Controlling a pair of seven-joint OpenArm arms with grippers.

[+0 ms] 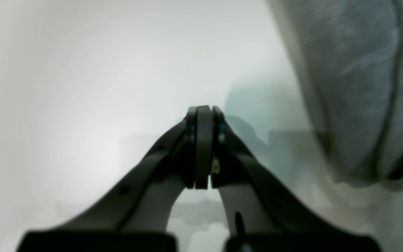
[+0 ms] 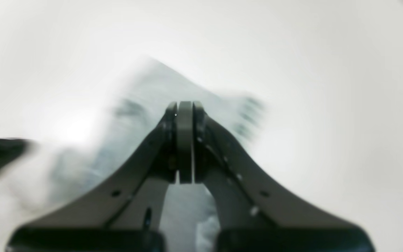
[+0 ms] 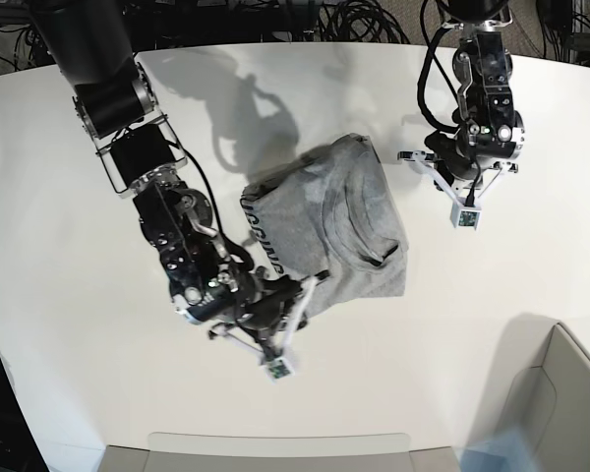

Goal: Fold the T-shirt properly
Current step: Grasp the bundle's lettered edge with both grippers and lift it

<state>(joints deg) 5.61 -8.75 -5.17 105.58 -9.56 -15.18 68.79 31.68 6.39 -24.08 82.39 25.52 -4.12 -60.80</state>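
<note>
The grey T-shirt (image 3: 334,221) lies partly folded in the middle of the white table (image 3: 98,393), collar side up, with black lettering (image 3: 257,234) showing along its left edge. My left gripper (image 1: 203,111) is shut and empty; the T-shirt (image 1: 355,87) lies to its right, apart from it. In the base view this left gripper (image 3: 459,169) hovers right of the shirt. My right gripper (image 2: 184,105) is shut with nothing seen between the jaws, and the blurred T-shirt (image 2: 145,101) lies beyond it. In the base view the right gripper (image 3: 275,303) is at the shirt's lower left corner.
A grey bin (image 3: 560,393) stands at the bottom right corner and a grey edge (image 3: 275,452) runs along the table's front. Black cables (image 3: 354,20) lie behind the table's far edge.
</note>
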